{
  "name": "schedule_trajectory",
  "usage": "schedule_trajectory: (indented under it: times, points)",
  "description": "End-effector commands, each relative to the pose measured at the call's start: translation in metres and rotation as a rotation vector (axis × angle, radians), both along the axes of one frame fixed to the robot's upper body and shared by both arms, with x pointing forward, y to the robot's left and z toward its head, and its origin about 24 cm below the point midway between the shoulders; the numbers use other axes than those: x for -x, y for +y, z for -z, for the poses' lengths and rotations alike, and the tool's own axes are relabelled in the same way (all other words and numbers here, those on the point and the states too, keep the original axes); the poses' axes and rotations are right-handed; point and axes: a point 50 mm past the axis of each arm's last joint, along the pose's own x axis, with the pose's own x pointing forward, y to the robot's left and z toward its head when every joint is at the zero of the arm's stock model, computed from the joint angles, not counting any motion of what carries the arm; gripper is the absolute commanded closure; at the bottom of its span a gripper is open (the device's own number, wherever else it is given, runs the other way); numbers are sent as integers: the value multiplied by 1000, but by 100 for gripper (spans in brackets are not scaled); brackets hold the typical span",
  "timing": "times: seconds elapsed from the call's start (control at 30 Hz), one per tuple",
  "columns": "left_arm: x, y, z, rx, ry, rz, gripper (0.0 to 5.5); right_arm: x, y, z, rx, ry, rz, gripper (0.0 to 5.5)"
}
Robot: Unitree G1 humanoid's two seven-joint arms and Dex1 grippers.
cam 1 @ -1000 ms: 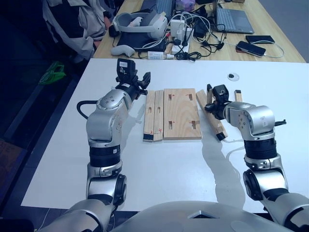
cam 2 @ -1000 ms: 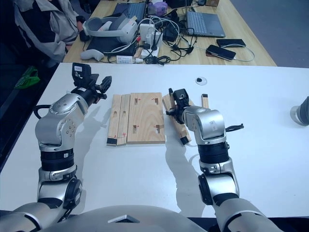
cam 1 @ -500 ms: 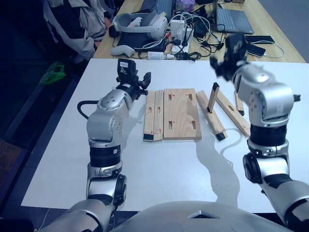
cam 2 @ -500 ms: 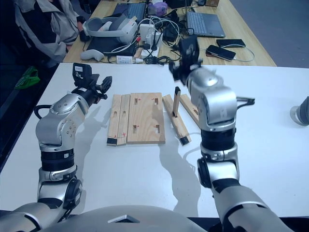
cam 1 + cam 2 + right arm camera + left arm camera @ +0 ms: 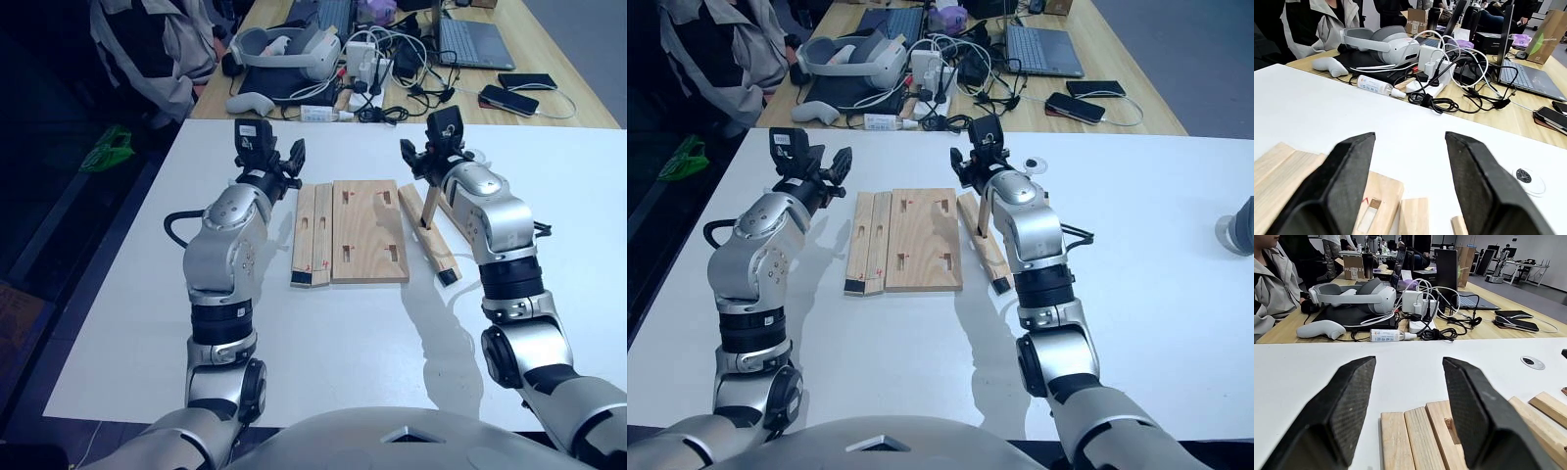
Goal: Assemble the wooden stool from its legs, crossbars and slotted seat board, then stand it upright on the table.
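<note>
Left eye view: seat board [image 5: 369, 230] lies flat, both jaws wide and empty, left gripper [image 5: 282, 157] at its 10 o'clock, right gripper [image 5: 419, 157] at 2 o'clock beside a crossbar [image 5: 429, 208] standing on end in a flat-lying leg, which a careless reach could topple.

The slotted seat board [image 5: 368, 231], the two slats [image 5: 312, 235] and the leg [image 5: 438, 245] were pale bare wood, matt, with the grain showing. The table [image 5: 323, 352] was smooth, white and matt. The fingers [image 5: 1339, 416] of the left gripper [image 5: 1409, 377] and of the right gripper [image 5: 1409, 147] were matt black with a fine woven texture, possibly a rubber facing.
</note>
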Motion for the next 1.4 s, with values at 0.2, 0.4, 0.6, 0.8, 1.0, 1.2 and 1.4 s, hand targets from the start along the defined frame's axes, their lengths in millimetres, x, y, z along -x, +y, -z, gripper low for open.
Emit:
schedule_trajectory:
  times: [0.2, 0.4, 0.6, 0.8, 1.0, 1.2, 1.4]
  points:
    - [-2, 1, -4, -2, -14, -1, 297, -3, 12, -79, -183, -297, -25, 287]
    - [-2, 0, -3, 1, -13, -4, 297, -3, 12, -109, -242, -400, -40, 287]
    - [2, -1, 1, 9, -5, -7, 297, 9, 3, 7, -201, 35, -8, 287]
    - [2, -2, 0, 2, -1, 2, 297, 18, 3, 25, -200, 153, 1, 287]
    - [-1, -1, -3, -4, -10, 5, 297, 4, 20, -56, -316, -149, -56, 287]
    - [-1, 0, -3, -4, -14, 1, 297, 1, 17, -102, -410, -333, -42, 287]
    - [-1, 0, -3, -3, -13, 2, 297, 5, 11, -13, -375, 114, 19, 287]
